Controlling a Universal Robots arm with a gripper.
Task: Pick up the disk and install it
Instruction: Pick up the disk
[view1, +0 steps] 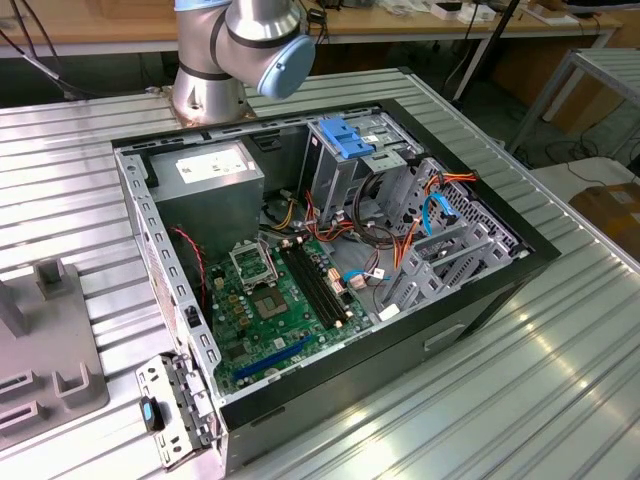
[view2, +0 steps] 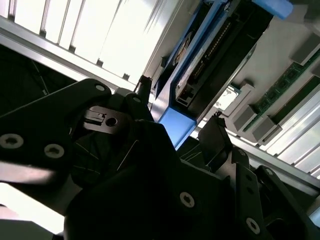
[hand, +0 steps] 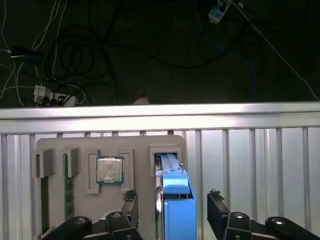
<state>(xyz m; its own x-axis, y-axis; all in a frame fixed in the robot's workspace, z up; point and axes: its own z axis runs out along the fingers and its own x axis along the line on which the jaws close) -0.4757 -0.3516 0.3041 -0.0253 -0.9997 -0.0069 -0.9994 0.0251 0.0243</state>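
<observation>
Two black fingers (hand: 129, 201) of gripper (hand: 172, 199) spread apart, gripping nothing; one disk (hand: 177, 212) upright between them, one processor chip (hand: 110, 170) beside.

so the disk (hand: 177, 215) stands on edge in a slot of the holder tray (hand: 50, 145) — gripper (hand: 173, 196) straddling it, chip (hand: 110, 170) in the recess just beside — and the computer case (view1: 330, 385) sits on the table (view1: 580, 330) at the exterior view's right of that tray
</observation>
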